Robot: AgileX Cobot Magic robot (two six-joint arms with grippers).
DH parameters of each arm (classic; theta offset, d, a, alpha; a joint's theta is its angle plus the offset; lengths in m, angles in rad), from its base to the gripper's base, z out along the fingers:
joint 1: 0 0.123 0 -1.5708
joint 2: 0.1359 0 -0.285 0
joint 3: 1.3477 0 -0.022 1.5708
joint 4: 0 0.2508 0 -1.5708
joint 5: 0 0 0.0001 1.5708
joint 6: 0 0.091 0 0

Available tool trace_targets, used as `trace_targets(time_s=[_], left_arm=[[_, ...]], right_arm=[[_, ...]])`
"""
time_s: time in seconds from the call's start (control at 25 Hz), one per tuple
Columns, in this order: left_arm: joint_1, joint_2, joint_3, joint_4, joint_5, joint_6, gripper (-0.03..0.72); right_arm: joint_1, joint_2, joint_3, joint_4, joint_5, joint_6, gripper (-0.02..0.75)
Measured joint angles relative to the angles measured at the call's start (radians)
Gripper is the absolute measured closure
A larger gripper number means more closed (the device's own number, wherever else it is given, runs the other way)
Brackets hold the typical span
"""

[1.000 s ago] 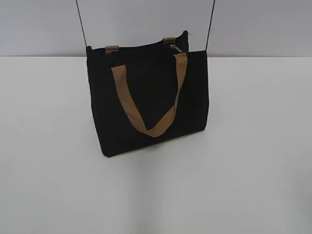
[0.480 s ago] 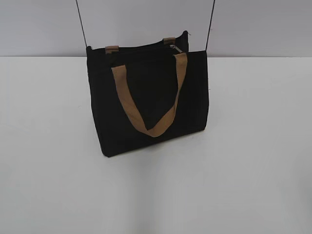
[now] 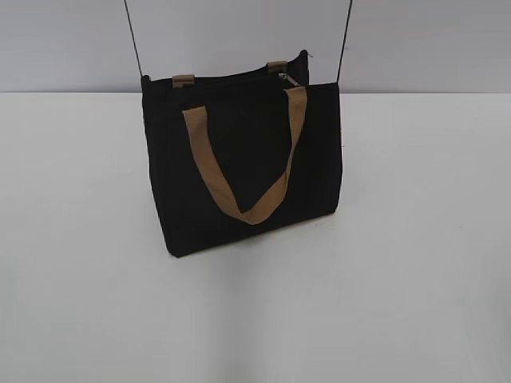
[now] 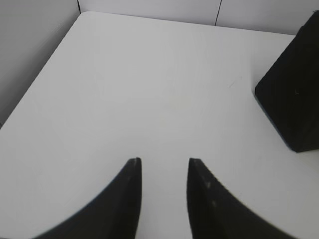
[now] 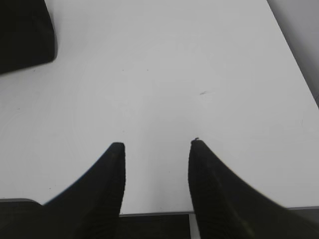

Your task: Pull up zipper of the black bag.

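Black bag (image 3: 243,163) upright on table (image 3: 415,263), zipper (image 3: 231,80) mostly indistinct, pull tab (image 3: 287,78) barely visible.

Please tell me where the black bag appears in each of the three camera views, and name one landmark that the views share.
Exterior view: the black bag stands upright at the centre, slightly left.
Left wrist view: only one corner of it shows at the right edge.
Right wrist view: only one corner shows at the top left.
Shared landmark: the white table, on which the bag stands.
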Motion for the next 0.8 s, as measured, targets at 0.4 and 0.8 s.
trace_targets(time_s=[0.4, 0.8], left_arm=[[0.0, 0.0, 0.0, 0.0, 0.0, 0.0, 0.452], [0.001, 0.0, 0.0, 0.0, 0.0, 0.0, 0.453]], right_arm=[[0.0, 0.0, 0.0, 0.0, 0.0, 0.0, 0.415], [0.0, 0.0, 0.0, 0.0, 0.0, 0.0, 0.415]])
